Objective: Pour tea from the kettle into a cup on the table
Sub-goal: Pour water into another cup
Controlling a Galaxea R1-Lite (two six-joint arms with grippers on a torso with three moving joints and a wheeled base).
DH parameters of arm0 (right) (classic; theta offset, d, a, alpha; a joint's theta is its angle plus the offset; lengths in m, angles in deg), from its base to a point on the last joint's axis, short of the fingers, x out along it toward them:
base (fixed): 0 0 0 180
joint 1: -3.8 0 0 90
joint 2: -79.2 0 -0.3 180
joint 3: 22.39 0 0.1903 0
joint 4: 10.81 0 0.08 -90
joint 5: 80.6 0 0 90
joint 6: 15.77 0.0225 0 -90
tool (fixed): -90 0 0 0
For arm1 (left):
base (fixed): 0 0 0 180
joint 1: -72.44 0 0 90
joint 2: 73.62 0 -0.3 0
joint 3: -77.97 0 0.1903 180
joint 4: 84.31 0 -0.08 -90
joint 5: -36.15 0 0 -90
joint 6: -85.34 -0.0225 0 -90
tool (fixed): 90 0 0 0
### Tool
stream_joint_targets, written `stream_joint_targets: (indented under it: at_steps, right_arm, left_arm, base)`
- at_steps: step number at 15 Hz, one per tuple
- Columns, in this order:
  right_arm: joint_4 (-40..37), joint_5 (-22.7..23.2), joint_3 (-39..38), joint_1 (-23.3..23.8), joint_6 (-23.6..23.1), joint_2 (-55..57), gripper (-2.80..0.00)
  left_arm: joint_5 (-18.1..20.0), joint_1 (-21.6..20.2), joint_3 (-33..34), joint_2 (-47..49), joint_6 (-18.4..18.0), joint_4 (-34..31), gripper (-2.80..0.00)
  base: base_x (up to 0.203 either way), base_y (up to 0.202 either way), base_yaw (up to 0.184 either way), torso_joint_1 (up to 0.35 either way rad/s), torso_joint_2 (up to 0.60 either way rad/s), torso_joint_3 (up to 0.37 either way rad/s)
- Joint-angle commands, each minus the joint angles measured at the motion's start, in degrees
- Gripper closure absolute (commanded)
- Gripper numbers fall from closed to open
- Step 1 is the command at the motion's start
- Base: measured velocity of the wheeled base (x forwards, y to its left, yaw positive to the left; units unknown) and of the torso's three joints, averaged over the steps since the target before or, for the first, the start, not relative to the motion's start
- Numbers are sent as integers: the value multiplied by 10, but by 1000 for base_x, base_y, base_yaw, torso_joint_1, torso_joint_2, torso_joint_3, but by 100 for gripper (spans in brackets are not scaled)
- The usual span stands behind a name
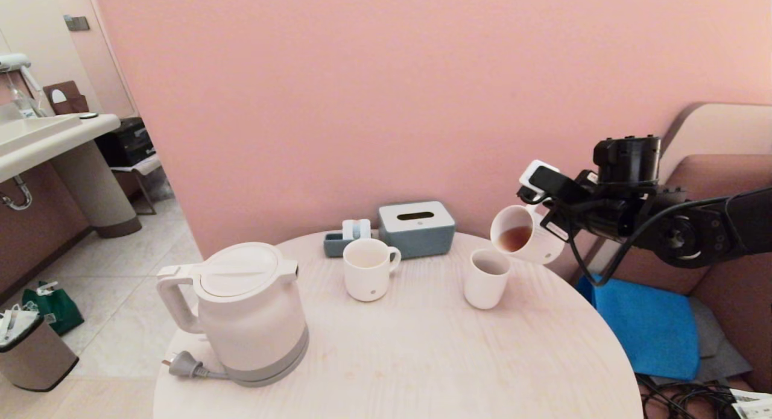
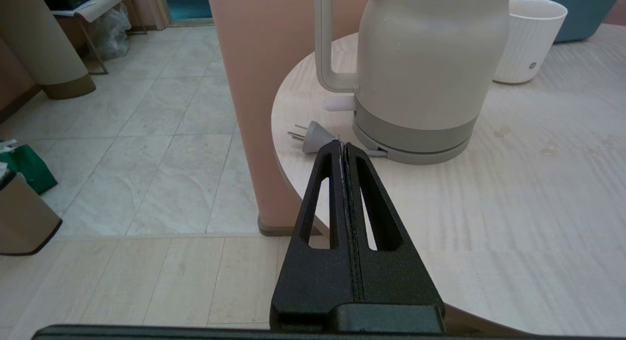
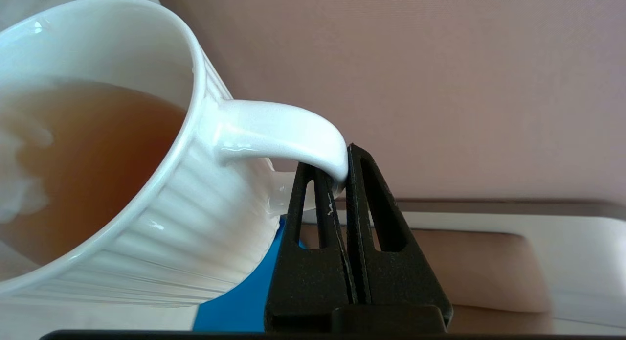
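Your right gripper point(image 1: 546, 217) is clamped on the handle of the cup point(image 1: 523, 234), held tipped at the right of the head view with tea point(image 1: 514, 238) inside, just above the tumbler point(image 1: 487, 279). The kettle point(image 1: 244, 313) sits untouched at the lower left on the table point(image 1: 422, 359). The left gripper point(image 2: 343, 149) is closed on nothing near the kettle. It looks like you are pouring from the cup, so next tip slowly and keep its rim over the tumbler.

Lighting, as I see it from the console: soft, even, warm indoor light, fairly bright. Faint shadows under the kettle point(image 1: 241, 313) on the table point(image 1: 422, 359). Small glare spots on the held mug's handle point(image 3: 279, 132); that near mug slightly soft. Head view bows at its edges.
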Motion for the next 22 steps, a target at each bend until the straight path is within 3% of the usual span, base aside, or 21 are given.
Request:
stream_joint_targets:
  at_steps: [1,9,22]
  right_arm:
    - [1,-6,0,0,-15,-7,0]
    - [3,-16,12,-16,-81,-10,0]
    - [6,-48,19,-46,-147,-10,0]
  left_arm:
    - [0,0,0,0,0,0,0]
    - [0,0,0,0,0,0,0]
    - [0,0,0,0,0,0,0]
  base:
    - [0,0,0,0,0,0]
    - [0,0,0,0,0,0]
    - [0,0,0,0,0,0]
